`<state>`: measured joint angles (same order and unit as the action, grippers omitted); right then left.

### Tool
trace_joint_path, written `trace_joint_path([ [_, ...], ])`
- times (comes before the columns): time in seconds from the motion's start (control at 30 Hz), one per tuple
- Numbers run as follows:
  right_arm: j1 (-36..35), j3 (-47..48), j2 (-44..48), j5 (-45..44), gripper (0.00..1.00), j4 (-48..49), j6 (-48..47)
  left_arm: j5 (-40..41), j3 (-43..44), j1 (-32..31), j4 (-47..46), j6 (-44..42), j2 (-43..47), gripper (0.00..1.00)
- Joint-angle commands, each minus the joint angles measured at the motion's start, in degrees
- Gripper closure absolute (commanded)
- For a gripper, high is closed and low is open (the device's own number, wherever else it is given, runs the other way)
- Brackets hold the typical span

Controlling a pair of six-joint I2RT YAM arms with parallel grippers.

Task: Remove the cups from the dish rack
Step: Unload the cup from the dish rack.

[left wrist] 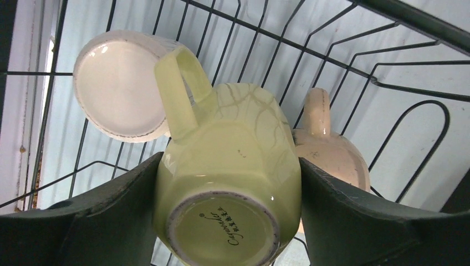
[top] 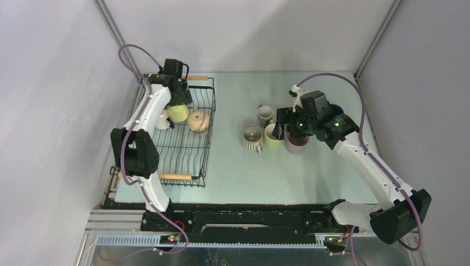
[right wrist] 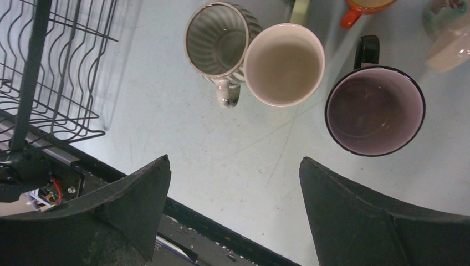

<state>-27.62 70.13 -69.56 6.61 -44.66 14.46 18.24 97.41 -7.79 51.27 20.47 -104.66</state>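
Observation:
The black wire dish rack [top: 185, 160] stands at the left of the table. My left gripper [top: 178, 106] is shut on a pale yellow-green mug [top: 178, 113] over the rack's far part. In the left wrist view my gripper [left wrist: 230, 158] clamps that mug [left wrist: 227, 144] by its sides, base towards the camera, handle pointing away. A tan mug [top: 198, 122] and a white mug [top: 162, 121] lie in the rack beside it; both show in the left wrist view, tan [left wrist: 332, 158] and white [left wrist: 119, 86]. My right gripper [top: 282, 131] is open and empty above the table [right wrist: 233, 160].
Mugs stand on the table's middle: ribbed cream [top: 253, 138], pale yellow [top: 271, 136], dark-rimmed purple [top: 296, 145], grey-blue [top: 265, 114]. A dark blue one [top: 341, 119] sits behind the right arm. The right wrist view shows the ribbed [right wrist: 216, 39], pale [right wrist: 284, 64] and purple [right wrist: 374, 108] mugs and the rack's corner [right wrist: 50, 83].

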Motion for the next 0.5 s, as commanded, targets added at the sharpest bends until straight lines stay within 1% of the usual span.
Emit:
trace_joint_path([
  [0.0,-0.85,0.07,0.65,2.13,0.08,2.68,2.17,0.45,5.7,-0.41,0.34,-0.9,4.55,0.75],
  [0.2,-1.29,0.09,0.7,4.45,0.08,4.77,4.18,-0.82,8.17,-0.4,2.67,-0.95,4.97,0.75],
  [0.3,-1.56,0.01,0.42,5.62,0.08,6.56,5.5,-1.88,9.67,-0.55,4.2,-0.79,5.2,0.78],
  [0.47,-2.12,0.06,-0.83,8.59,0.08,11.1,9.2,-3.96,11.31,-0.9,6.85,-0.53,5.85,0.78],
])
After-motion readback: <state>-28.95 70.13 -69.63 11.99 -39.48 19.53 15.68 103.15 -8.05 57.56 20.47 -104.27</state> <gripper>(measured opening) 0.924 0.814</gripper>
